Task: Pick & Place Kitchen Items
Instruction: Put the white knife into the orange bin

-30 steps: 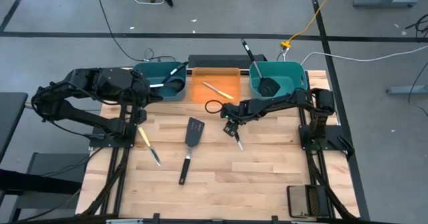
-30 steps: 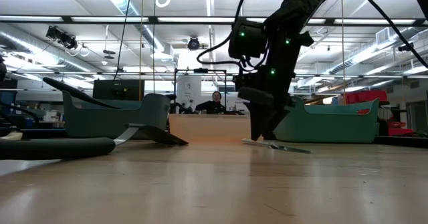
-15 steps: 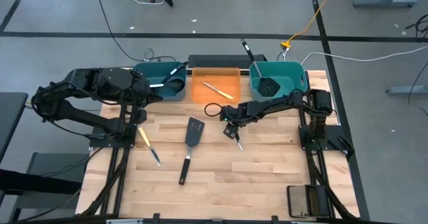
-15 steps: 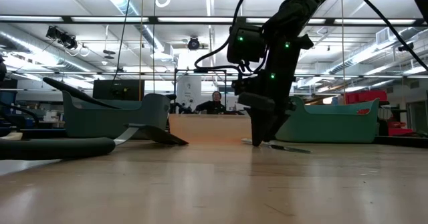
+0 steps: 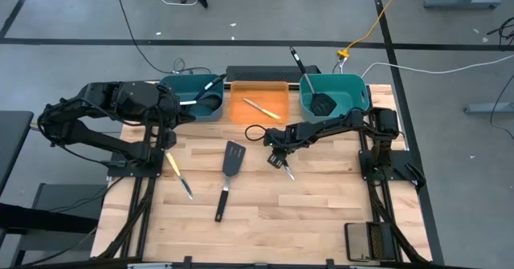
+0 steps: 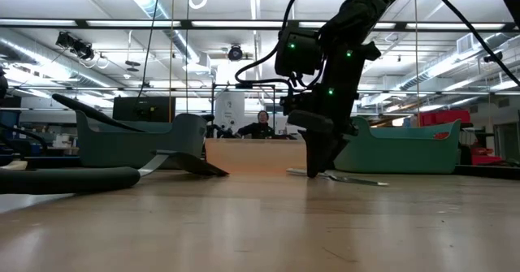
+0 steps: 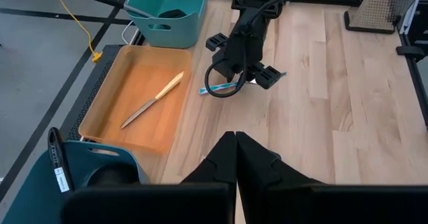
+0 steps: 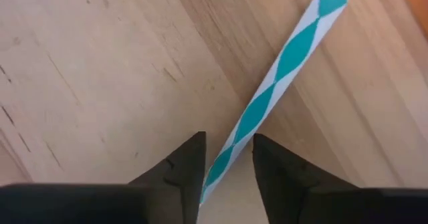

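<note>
Knife (image 8: pixel 281 70) with the teal-and-white handle lies flat on the bare table (image 5: pixel 321 213), in front of the orange bin (image 5: pixel 241 118) and well right of the spatula (image 5: pixel 229 173). I have the right gripper (image 5: pixel 277 158) lowered over it, tips at the wood. The right wrist view shows why the arm is set this way: the handle runs slantwise through the gap between the two fingers (image 8: pixel 180 160), so a squeeze would catch it across its narrow width. The fingers straddle the handle but are not clamped, as a strip of wood shows beside it on one side.

The low view shows the blade (image 6: pixel 357 179) resting on the table, so nothing is lifted yet. I judge this to be the grasping step.

The orange bin already holds one knife (image 5: pixel 261 107), which suggests it is where this one belongs. Another knife (image 5: pixel 178 173), yellow-handled, waits on the table near the left edge.

The left gripper (image 7: pixel 235 150) is parked beside the left teal bin (image 5: pixel 173 88), fingers pressed together and empty, clear of the right arm's reach.

Risk, as I judge it: a slim, flat handle may pivot or slip if pinched off-centre
</note>
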{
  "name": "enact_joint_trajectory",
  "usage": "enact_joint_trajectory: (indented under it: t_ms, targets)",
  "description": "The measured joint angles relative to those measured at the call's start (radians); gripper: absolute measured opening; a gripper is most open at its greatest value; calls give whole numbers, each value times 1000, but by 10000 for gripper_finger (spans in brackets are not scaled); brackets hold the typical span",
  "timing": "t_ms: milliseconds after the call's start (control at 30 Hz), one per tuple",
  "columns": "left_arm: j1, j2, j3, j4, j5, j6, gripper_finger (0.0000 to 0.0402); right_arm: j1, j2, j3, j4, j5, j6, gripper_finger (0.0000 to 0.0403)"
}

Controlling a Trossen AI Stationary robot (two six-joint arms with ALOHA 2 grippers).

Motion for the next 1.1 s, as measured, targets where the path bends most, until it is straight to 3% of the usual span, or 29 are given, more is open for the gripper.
enact_joint_trajectory:
  t_ms: [633,1100]
  targets:
    - [0,0,0,0,1,-8,5,1,1,-2,12,-23,-1,40]
    - [0,0,0,0,4,-9,4,0,1,-2,18,-33,-12,33]
